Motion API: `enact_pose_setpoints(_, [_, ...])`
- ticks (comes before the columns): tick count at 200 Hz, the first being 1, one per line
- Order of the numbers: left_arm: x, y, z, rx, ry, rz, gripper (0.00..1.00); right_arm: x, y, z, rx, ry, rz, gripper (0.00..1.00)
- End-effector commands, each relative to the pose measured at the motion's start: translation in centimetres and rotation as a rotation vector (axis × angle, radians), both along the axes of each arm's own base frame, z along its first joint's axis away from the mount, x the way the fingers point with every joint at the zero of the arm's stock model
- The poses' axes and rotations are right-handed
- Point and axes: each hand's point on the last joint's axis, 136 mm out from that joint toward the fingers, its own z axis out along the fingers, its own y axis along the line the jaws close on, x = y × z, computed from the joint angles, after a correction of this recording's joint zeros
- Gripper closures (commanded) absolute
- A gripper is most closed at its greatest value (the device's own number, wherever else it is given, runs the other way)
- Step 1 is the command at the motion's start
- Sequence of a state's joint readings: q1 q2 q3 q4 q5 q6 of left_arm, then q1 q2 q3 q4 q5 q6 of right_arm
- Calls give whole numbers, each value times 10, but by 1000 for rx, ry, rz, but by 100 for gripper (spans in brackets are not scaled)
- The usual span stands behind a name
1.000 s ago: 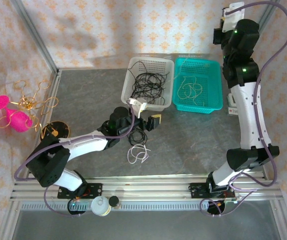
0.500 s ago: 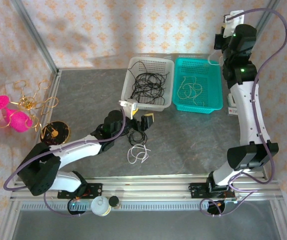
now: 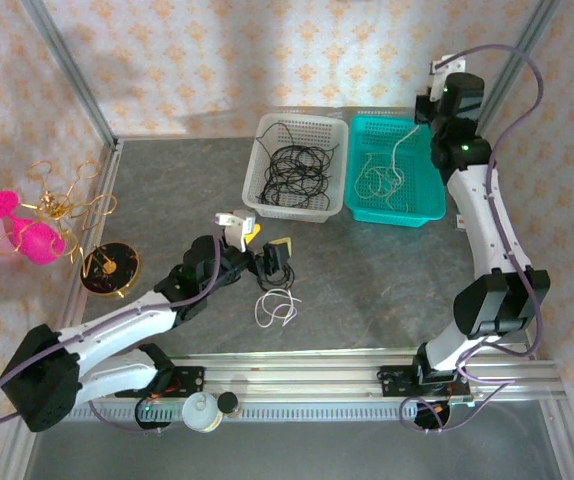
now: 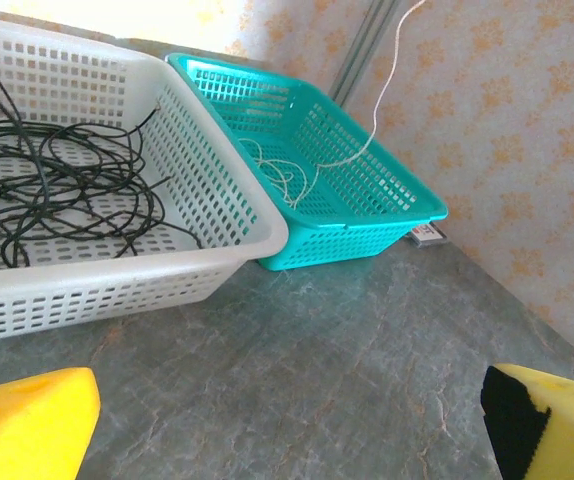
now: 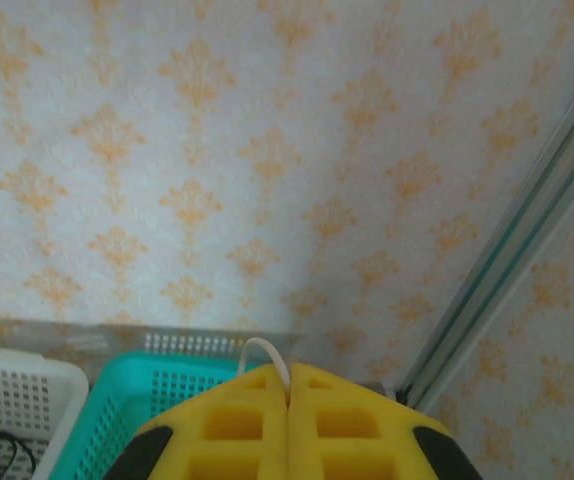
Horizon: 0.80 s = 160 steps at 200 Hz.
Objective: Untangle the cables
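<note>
1. Cables are sorted by colour: black cables [image 3: 292,168] lie in the white basket [image 3: 292,208] and white cables [image 3: 379,180] in the teal basket [image 3: 397,217] (I judge the two baskets keep freed strands from re-tangling).
2. The right gripper [image 5: 287,385] has its pads pressed together, pinching a white cord [image 5: 263,348] that loops out just above the fingertips.
3. Seen from above, that cord hangs from the raised right gripper down into the teal basket. It is probably held high so the free end settles among its own colour.
4. The left gripper [image 3: 265,240] is spread wide and holds nothing, well above the table [image 3: 387,290].
5. Not yet binned: a small black bundle [image 3: 275,276] on the table just beside the left gripper, and a white loop [image 3: 279,305] near it on the near side. Whether these two touch, I cannot tell.
</note>
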State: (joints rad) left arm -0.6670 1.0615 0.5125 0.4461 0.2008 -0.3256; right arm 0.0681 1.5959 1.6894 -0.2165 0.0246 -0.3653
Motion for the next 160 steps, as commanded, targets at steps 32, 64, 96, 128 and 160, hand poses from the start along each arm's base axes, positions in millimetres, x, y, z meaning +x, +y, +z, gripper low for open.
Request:
enact_pose_setpoints(32, [-7,21,-28,30,112,85,3,-12,-6,-59,150,59,-59,96])
enact_pose_setpoints(64, [-7,35,-59,53,240,178,7,0,-6,-145,193,234,-99,85])
enact_pose_setpoints(96, [-13,48,-97,114,387,250,12,6,-12,-192,186,302,-147,63])
enact_pose_setpoints(128, [-14,54,-121,133,485,309,15,5,-15,-178,188,277,-167,44])
enact_pose_setpoints(160, [-10,45,-124,118,503,293,28,-9,3,-138,260,230,-79,45])
